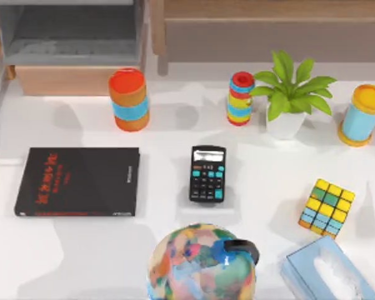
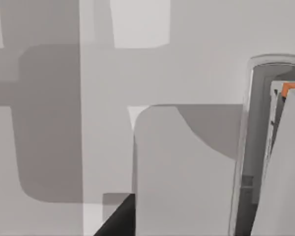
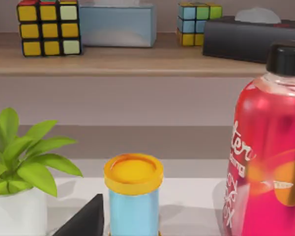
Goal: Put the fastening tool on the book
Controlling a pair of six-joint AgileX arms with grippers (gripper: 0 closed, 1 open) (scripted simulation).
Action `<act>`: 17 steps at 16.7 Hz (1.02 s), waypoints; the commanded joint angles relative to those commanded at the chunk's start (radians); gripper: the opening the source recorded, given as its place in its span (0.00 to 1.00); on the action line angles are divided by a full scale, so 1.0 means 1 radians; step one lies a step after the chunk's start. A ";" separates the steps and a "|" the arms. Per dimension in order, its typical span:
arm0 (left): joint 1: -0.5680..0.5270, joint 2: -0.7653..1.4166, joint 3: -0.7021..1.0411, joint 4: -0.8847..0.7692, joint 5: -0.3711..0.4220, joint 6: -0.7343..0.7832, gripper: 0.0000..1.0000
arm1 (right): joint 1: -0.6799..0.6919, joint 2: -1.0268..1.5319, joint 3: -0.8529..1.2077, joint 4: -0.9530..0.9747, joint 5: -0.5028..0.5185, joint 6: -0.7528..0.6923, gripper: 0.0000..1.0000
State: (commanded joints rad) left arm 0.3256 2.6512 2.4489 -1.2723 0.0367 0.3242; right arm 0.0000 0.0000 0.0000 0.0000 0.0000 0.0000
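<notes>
Nearest on the white table (image 1: 144, 231) sits a mottled, many-coloured round thing (image 1: 203, 262) with a black cap. A pale blue tissue box (image 1: 325, 272) lies to its right, and a puzzle cube (image 1: 327, 207) stands just behind that box. Further back at the middle is the black calculator (image 1: 207, 174). The book (image 1: 78, 181) lies flat well to its left, red lettering up, with bare table between the two and nothing resting on its cover.

Along the far edge stand four things in a row:
- an orange-and-blue canister (image 1: 129, 99)
- a striped can (image 1: 240, 98)
- a potted plant (image 1: 290, 94)
- a yellow-lidded blue canister (image 1: 362, 114)

The right wrist view looks at that plant and blue canister from low down, with a red bottle (image 3: 270, 147) close by. Behind them a shelf (image 3: 113, 61) carries more cubes and boxes.

A dark wedge (image 3: 86, 219) at the edge of that view is perhaps part of the right gripper. The left wrist view gives plain grey panels, shadow and a similar dark wedge (image 2: 115, 221).

Whether either gripper is spread or pressed together I cannot tell, nor where the fastening tool lies relative to them.
</notes>
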 joint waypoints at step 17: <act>0.002 -0.001 0.000 0.000 0.000 0.001 0.00 | 0.000 0.000 0.000 0.000 0.000 0.000 1.00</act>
State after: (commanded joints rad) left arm 0.3275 2.6506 2.4490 -1.2725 0.0363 0.3253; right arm 0.0000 0.0000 0.0000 0.0000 0.0000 0.0000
